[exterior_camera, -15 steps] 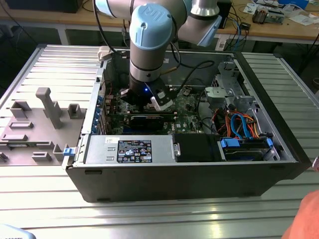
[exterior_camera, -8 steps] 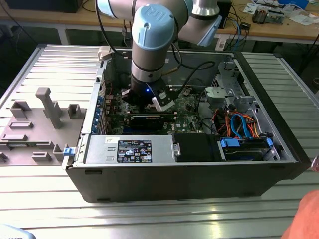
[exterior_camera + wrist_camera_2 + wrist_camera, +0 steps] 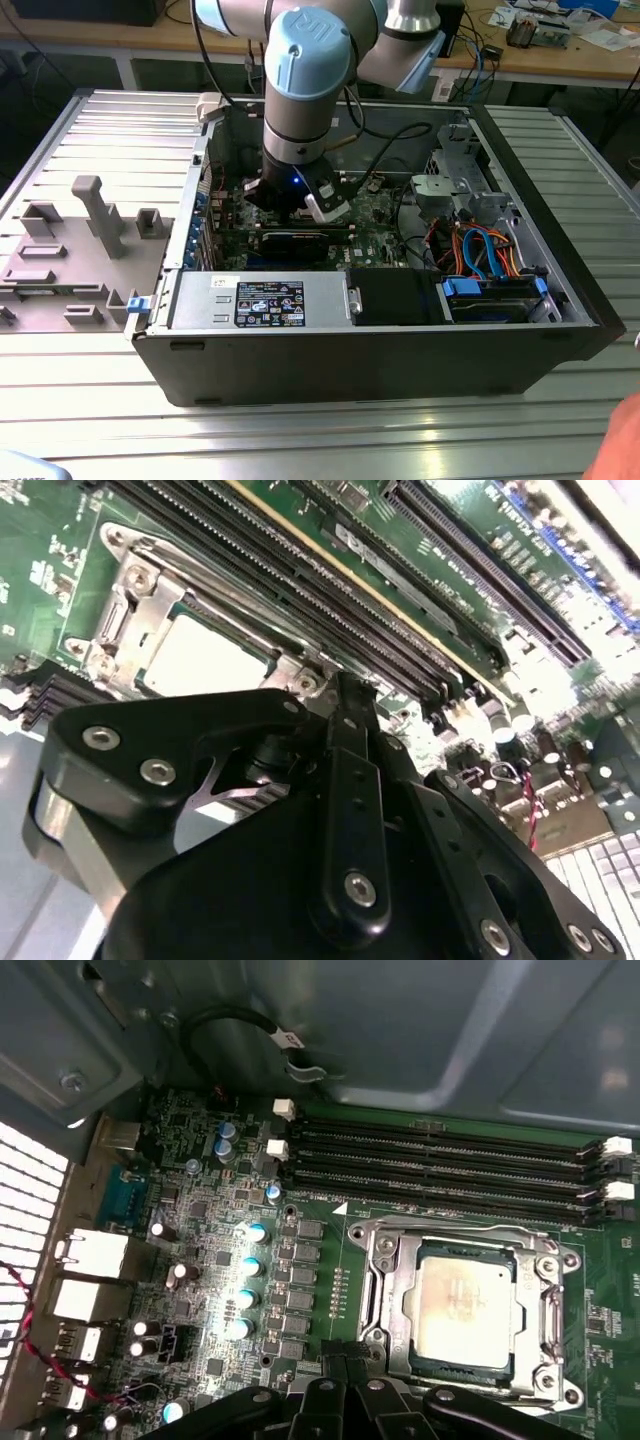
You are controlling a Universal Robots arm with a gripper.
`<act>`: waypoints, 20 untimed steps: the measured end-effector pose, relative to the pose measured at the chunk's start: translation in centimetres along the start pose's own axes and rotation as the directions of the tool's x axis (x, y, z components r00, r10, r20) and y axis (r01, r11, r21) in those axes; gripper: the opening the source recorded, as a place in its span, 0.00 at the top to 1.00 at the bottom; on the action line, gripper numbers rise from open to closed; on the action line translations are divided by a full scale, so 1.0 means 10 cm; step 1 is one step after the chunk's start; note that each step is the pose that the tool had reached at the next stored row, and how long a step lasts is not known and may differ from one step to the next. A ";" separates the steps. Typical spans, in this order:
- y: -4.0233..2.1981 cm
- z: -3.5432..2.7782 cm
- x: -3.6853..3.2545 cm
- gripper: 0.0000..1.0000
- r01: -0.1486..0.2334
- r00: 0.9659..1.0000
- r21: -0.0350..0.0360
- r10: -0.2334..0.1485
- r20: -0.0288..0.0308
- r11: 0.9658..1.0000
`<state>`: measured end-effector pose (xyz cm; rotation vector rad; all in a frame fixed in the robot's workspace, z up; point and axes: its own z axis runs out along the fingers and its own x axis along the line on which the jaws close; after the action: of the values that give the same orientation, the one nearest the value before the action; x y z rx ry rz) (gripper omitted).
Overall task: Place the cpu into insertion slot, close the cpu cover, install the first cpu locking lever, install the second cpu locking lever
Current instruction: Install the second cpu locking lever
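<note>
While the hand [image 3: 345, 695] hangs just beside the socket, the lever step appears to be in hand.

Fingertips are seen drawn together, nothing gripped. Past them, the cpu [image 3: 462, 1305] is seated in the insertion slot [image 3: 385, 1260], the cpu cover [image 3: 535, 1335] lowered around it. Hooking a lever is judged to demand fine alignment. Farther out, the computer case [image 3: 330, 355] holds the board.

Open computer case [image 3: 560, 300] on a ribbed metal table [image 3: 300, 440]; grey, perhaps plastic, fixture tray [image 3: 60, 270] beside it.
</note>
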<state>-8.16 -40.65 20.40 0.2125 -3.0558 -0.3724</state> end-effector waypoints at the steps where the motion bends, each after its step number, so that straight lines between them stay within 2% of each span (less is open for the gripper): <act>1: 0.004 -0.005 -0.021 0.89 0.000 1.000 0.000 0.000 0.000 1.000; 6: 0.062 0.005 -0.125 0.89 -0.001 1.000 0.005 0.001 -0.002 1.000; 15: 0.182 0.032 -0.200 0.89 -0.001 1.000 0.013 0.002 -0.004 1.000; 20: 0.207 0.037 -0.239 0.89 -0.002 1.000 0.015 0.002 -0.005 1.000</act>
<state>-6.10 -38.22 20.45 0.2109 -3.0545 -0.3486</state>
